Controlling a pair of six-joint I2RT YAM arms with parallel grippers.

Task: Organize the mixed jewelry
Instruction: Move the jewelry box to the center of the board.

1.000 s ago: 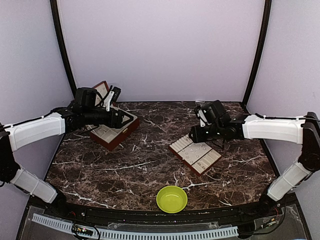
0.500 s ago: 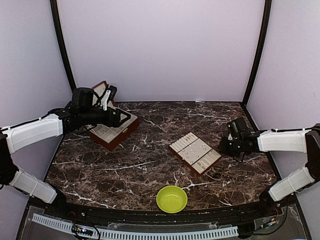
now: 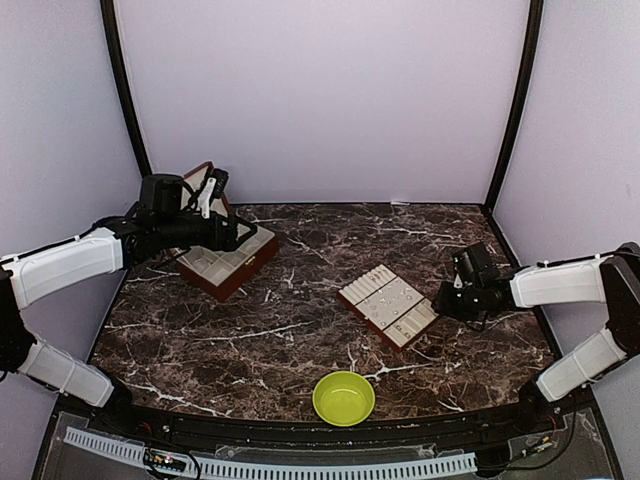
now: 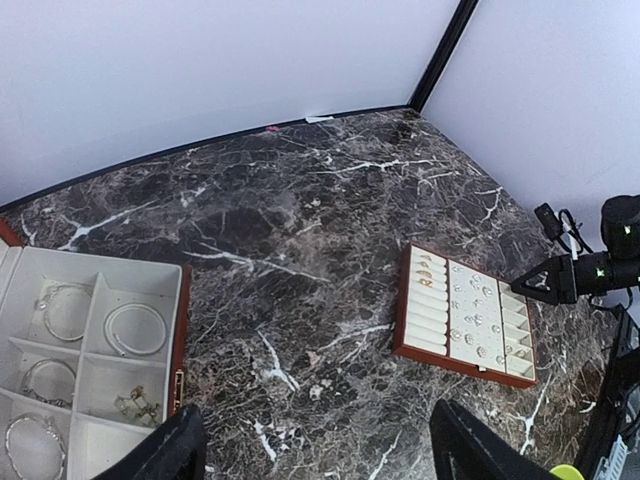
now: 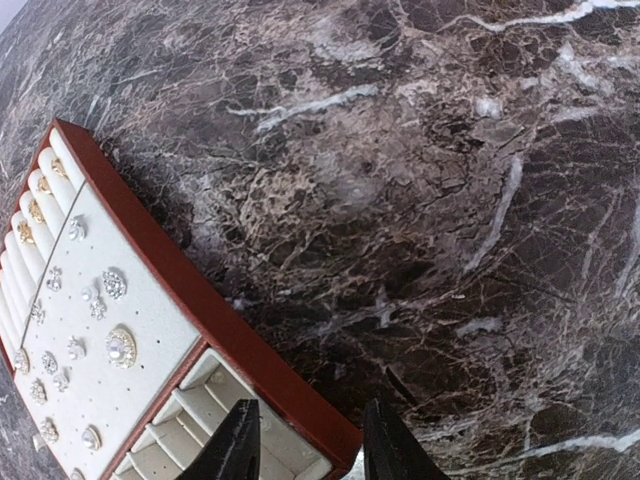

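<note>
At the left of the overhead view, the white-shelled left arm (image 3: 70, 262) reaches in nearly level over the hinged box (image 3: 240, 275), which is red-brown outside and has cream-lined square compartments. The left gripper (image 4: 315, 430) has its black fingers spread wide with nothing between them. Thin silvery wire hoops (image 4: 136, 329) lie flat in the box, one to a compartment, at the lower left of the left wrist view. The table (image 3: 300, 330) is glossy dark marble veined in white, and a smooth lime-green round bowl (image 3: 343, 376) sits at lower centre. To the right of centre lies the flat tray (image 5: 200, 300), with a red-brown rim and cream padded rows. Tiny pale bead-like pieces (image 5: 120, 346) dot its panel. The right arm (image 3: 555, 282) stretches low leftward. The right gripper (image 5: 308, 440) is at the tray's corner with its fingers partly apart — we cannot tell whether they touch the rim.
</note>
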